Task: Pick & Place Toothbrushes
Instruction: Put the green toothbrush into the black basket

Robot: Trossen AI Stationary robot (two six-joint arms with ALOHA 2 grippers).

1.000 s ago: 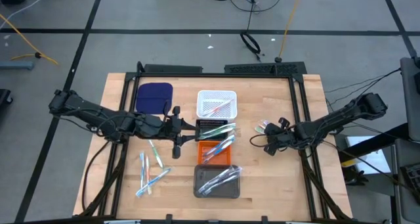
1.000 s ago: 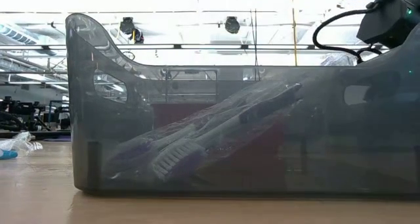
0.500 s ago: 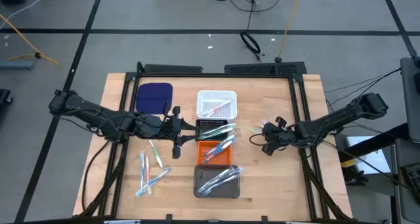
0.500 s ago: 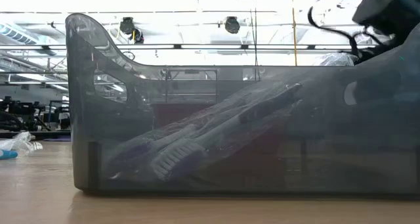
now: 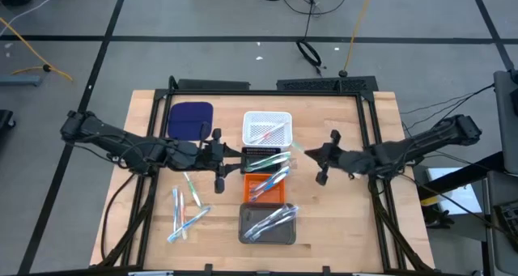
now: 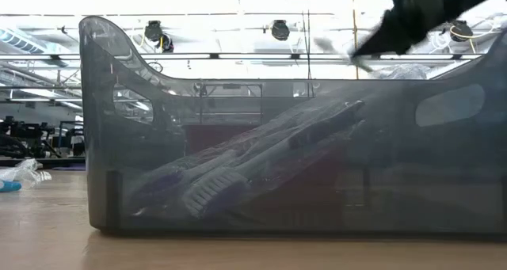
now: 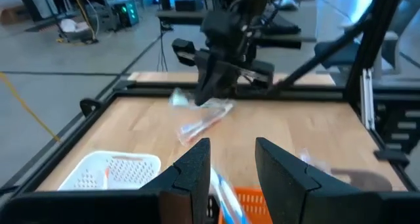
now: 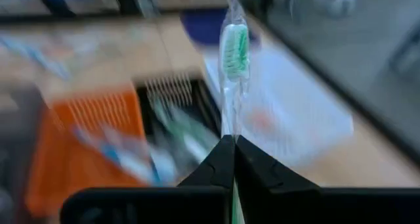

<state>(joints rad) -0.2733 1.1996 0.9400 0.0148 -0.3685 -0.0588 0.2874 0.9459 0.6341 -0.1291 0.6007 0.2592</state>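
Note:
My right gripper (image 5: 314, 156) is shut on a clear-wrapped toothbrush with green bristles (image 8: 234, 48), in the air just right of the black tray (image 5: 265, 159). The left wrist view shows that wrapped toothbrush (image 7: 205, 116) at the right gripper's fingertips. My left gripper (image 7: 233, 166) is open and stands at the black tray's left end (image 5: 220, 159), touching nothing. Toothbrushes lie in the white tray (image 5: 267, 128), the black tray, the orange tray (image 5: 264, 185) and the grey tray (image 5: 268, 224). Several loose toothbrushes (image 5: 184, 207) lie flat on the table's left near part. My right gripper pinches the wrapped toothbrush by its handle (image 8: 229, 129) between the two fingertips. It comes from the table's right, and the brush runs on ahead of the fingers toward the trays. The bristle end (image 5: 295, 149) leads, and the brush is lifted clear of the table.
A dark blue rounded pad (image 5: 190, 118) lies at the table's far left. The four trays form a column down the table's middle. The grey tray's wall (image 6: 261, 143) fills the low view. Bare wood shows right of the trays (image 5: 348, 211).
My right gripper has moved from the table's right part toward the trays, rising and swinging to point left. It has carried the wrapped toothbrush off the table. In the low view the arm now shows above the grey tray's rim.

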